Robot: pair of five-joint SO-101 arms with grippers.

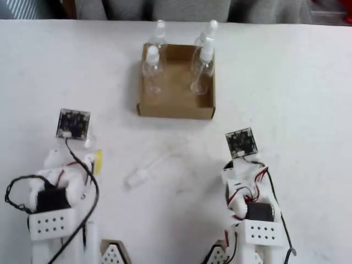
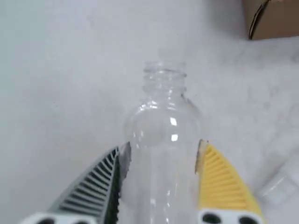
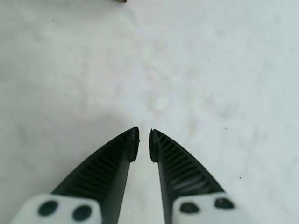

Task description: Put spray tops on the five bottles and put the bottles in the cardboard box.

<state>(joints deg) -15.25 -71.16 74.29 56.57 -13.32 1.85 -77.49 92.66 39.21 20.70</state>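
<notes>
left pincer [image 2: 162,151] tight around capless bottle [image 2: 163,116], right pincer [image 3: 144,144] nearly closed, empty, spray top [image 1: 144,172] between them

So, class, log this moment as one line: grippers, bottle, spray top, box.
left gripper: shut on topless bottle | right gripper: shut, empty, above table | spray top: loose on table | box: capped bottles inside

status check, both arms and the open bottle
Left gripper shut on uncapped bottle. Right gripper nearly shut, empty. Spray top lying loose on table between arms.
</notes>
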